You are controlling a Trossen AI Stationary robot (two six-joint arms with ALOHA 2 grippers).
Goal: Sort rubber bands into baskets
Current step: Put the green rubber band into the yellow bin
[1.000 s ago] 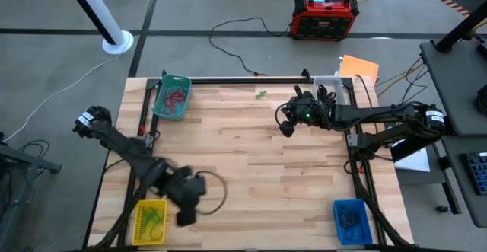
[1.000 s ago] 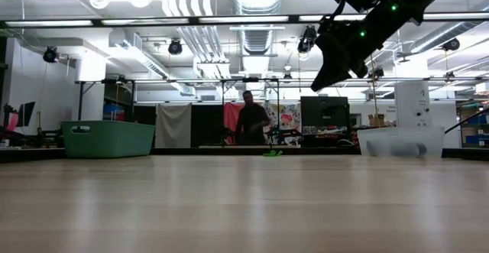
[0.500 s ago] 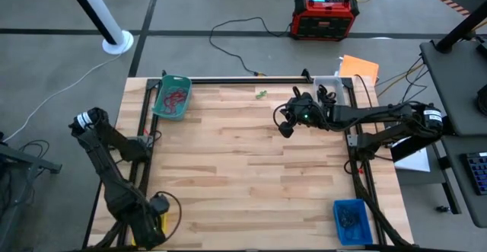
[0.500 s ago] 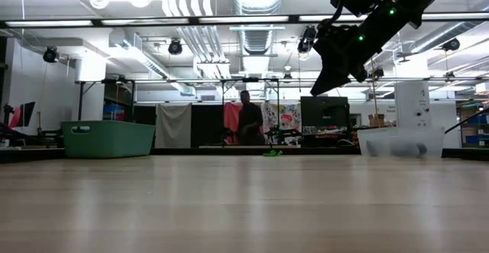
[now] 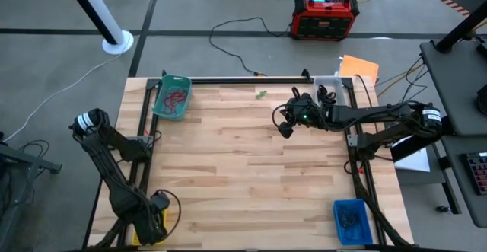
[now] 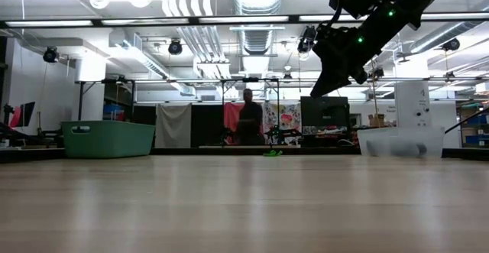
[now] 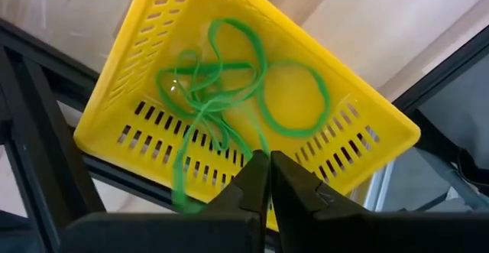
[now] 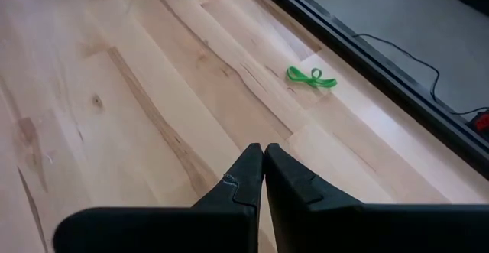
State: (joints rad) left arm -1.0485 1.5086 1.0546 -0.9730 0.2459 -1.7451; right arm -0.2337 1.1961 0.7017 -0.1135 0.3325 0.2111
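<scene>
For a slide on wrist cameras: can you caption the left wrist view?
Left gripper, jaws shut, over the yellow basket holding green rubber bands.

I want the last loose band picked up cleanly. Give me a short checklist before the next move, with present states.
1. Loose green rubber band visible on the table: ok.
2. Right pincer open for a grasp: not ok, shut.
3. Right pincer above the band: not ok, it hangs short of it.
4. Left pincer out of the way, over the yellow basket: ok.
5. Left pincer holding a band: cannot tell.

Slotted plastic basket (image 7: 229, 92), wood table (image 5: 251, 168)
</scene>
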